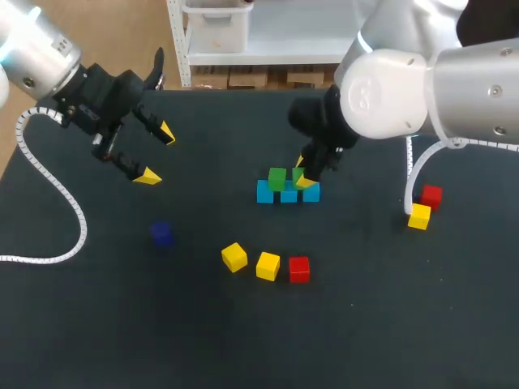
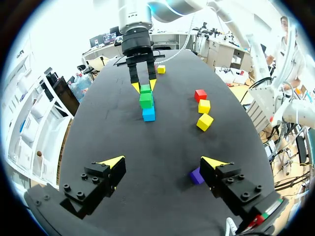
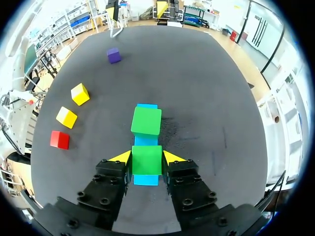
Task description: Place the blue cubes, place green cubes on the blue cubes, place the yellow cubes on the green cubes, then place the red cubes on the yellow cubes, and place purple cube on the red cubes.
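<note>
In the head view, three blue cubes stood in a row mid-bench. Two green ones sat on them: a free green cube and a second green cube, which the right claw gripped. The left claw hung spread and empty, well apart from the row. Three yellow cubes, two red cubes and one purple cube lay loose.

In the left wrist view, the left claw gaped with nothing between its fingers, and the purple cube lay just beside one of them.

In the right wrist view, the right claw pressed both sides of the second green cube. That cube rested on the blue cubes, with the free green cube just ahead. Two yellow cubes, one red and the purple cube showed here.
</note>
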`<state>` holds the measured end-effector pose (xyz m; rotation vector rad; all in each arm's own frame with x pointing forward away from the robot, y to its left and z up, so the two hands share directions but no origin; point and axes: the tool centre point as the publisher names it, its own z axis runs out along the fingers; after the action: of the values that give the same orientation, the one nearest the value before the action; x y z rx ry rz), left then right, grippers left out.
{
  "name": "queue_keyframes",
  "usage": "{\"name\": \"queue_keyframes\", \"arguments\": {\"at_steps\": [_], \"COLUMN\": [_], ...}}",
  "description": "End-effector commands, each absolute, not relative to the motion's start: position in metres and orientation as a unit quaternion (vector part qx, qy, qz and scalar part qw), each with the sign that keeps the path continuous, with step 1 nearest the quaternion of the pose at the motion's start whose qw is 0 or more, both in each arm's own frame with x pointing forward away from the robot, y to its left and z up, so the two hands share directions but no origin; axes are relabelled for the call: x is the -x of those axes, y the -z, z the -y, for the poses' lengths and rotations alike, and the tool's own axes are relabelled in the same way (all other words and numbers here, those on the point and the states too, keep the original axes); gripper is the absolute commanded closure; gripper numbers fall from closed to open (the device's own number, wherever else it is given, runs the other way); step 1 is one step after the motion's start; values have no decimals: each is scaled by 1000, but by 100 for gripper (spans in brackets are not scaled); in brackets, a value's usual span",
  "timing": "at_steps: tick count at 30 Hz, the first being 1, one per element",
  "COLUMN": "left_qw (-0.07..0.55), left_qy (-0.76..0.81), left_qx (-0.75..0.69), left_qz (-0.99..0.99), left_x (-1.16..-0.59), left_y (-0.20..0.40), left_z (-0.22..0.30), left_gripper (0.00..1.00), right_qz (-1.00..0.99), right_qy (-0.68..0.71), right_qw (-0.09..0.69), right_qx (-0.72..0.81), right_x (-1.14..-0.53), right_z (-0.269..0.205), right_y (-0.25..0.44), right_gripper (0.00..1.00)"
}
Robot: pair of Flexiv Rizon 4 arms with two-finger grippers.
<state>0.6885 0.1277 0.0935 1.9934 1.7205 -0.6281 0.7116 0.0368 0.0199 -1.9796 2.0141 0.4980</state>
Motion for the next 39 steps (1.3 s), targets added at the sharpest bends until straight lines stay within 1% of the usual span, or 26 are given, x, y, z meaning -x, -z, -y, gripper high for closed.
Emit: {"name": "queue_keyframes", "arguments": {"at_steps": [1,3,4,6,17,39], "left_qw": [216,216,216,216,216,216], "left_qy": [228,228,228,228,228,228], "left_qx": [-720,-720,-720,-720,-720,-720], "left_qz": [-619,-619,-619,-619,-619,-619], "left_x": [-690,-690,-690,-690,-690,-690], "left_y": [-93,-93,-93,-93,-93,-93], "left_z": [-129,-129,-129,-129,-129,-129], "left_gripper": [0,0,0,0,0,0], "right_qz": [-696,-696,-696,-696,-693,-694], "right_qy": [-174,-174,-174,-175,-179,-190], "right_qw": [136,136,136,135,134,133], "right_qx": [684,684,684,683,685,682], "right_x": [-714,-714,-714,-714,-713,-691], "right_z": [-36,-36,-37,-37,-36,-34], "right_y": [-19,-19,-19,-19,-20,-23], "right_gripper": [65,53,50,0,0,0]}}
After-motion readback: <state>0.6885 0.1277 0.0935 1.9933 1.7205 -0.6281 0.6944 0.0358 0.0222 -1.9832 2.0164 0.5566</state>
